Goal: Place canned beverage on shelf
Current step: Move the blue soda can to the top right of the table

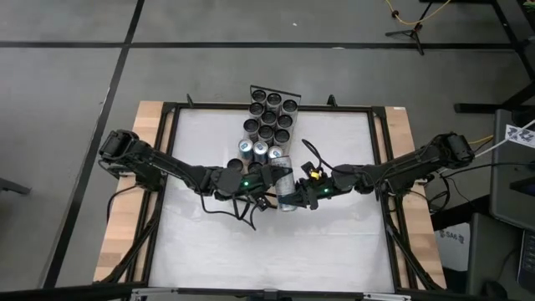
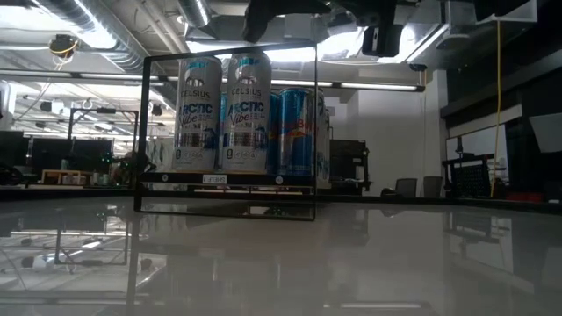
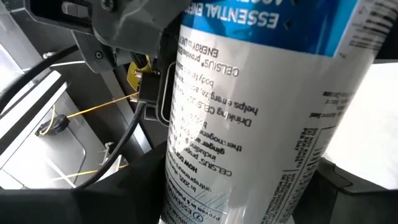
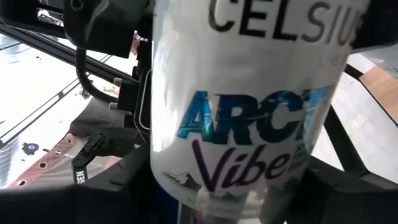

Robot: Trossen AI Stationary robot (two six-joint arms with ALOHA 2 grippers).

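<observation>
Mid-handoff: one Celsius can [image 1: 286, 189] sits between both grippers above the table centre. Left gripper [image 1: 266, 186] pinches it; right gripper [image 1: 294, 196] also closes round it. Shelf [image 1: 269, 117] already holds many cans. This can is not yet placed.

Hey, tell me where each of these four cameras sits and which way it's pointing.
High: above, looking straight down on the table; left gripper and right gripper meet at one can.
Low: at tabletop height, looking level at the shelf of cans; dark arm parts at the top edge.
Left wrist: on that arm, facing the can close up; right arm behind it.
Right wrist: on that arm, facing the same can; left arm behind it.
Shared: both wrist views show that Celsius can.
</observation>
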